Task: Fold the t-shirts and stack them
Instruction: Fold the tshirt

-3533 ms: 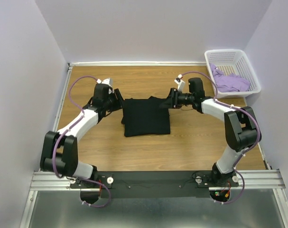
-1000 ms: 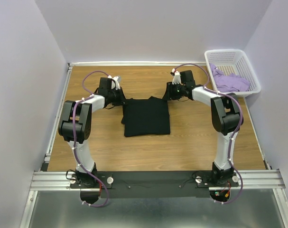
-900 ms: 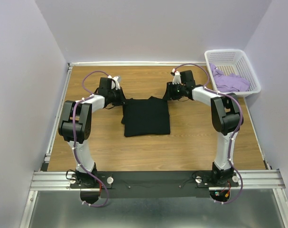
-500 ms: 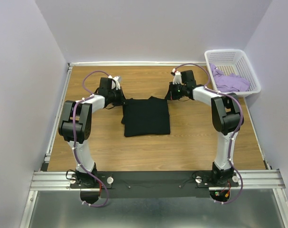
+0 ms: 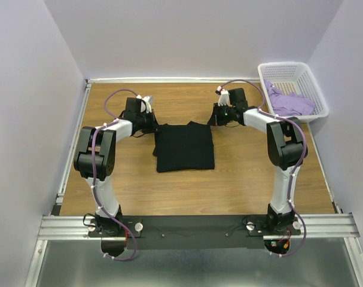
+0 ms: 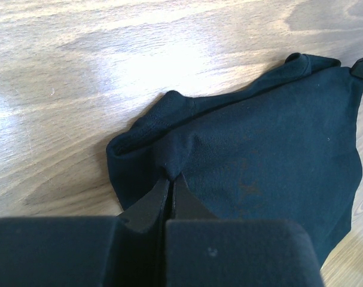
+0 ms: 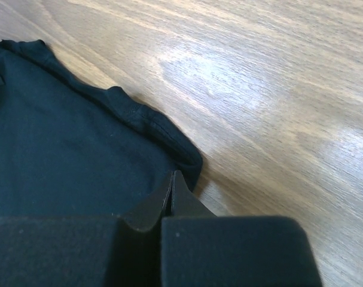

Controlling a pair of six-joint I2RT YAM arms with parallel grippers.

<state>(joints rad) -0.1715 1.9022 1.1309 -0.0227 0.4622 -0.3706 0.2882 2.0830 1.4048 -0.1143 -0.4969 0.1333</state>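
Note:
The black t-shirt (image 5: 185, 147) lies folded into a rough square in the middle of the table. My left gripper (image 5: 156, 125) sits low at its far left corner. In the left wrist view that gripper (image 6: 171, 176) is shut, with a pucker of the black t-shirt (image 6: 271, 143) pinched at its tips. At the far right corner my right gripper (image 5: 210, 122) is low too. The right wrist view shows this gripper (image 7: 173, 174) shut on the black t-shirt (image 7: 61, 143) just inside its rolled hem. The lavender t-shirt (image 5: 292, 103) lies crumpled in the basket.
A white lattice basket (image 5: 292, 64) stands at the far right corner of the wooden table (image 5: 247, 173). Lavender walls close in the table at the back and on both sides. Purple cables loop over both arms.
Both arms have reached further back to the shirt's far corners. Over the last second both grippers have closed on the cloth there. The shirt itself has hardly shifted.

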